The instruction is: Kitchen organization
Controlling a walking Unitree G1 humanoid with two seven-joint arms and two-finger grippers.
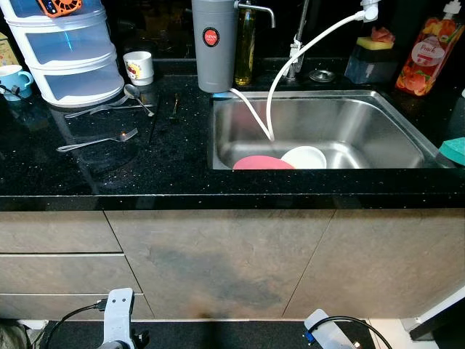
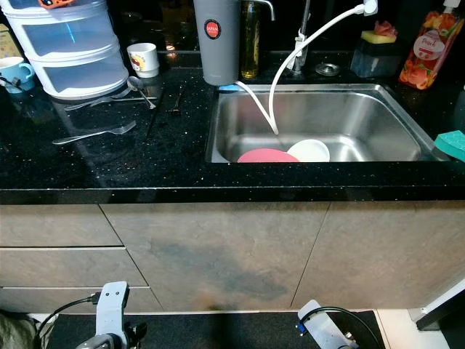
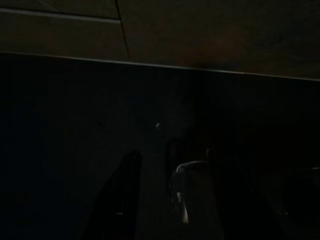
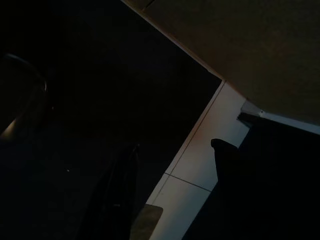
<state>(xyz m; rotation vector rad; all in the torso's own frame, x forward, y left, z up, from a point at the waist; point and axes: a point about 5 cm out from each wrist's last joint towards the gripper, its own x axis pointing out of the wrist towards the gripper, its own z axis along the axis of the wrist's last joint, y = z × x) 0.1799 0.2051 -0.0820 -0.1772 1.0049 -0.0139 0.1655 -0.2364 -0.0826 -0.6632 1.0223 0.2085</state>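
The black speckled surface (image 1: 182, 156) runs left to right above grey cabinet fronts, with a steel sink (image 1: 378, 120) set into its right half. In the sink's near part lie a pink plate (image 1: 261, 163) and, touching its right edge, a white bowl (image 1: 305, 156); a white hose (image 1: 290, 65) loops down into the basin. On the left of the surface lie a fork (image 1: 98, 142) and, farther back, a spoon (image 1: 138, 98), near a stack of clear plastic drawers (image 1: 69, 54) and a white mug (image 1: 138, 67). A grey canister (image 1: 214, 43) stands at the sink's far left corner.

Both arms hang low by the cabinets. The left end effector (image 3: 160, 200) has its fingers parted, grasping nothing. The right end effector (image 4: 175, 195) is spread wide over pale floor tile, also released.
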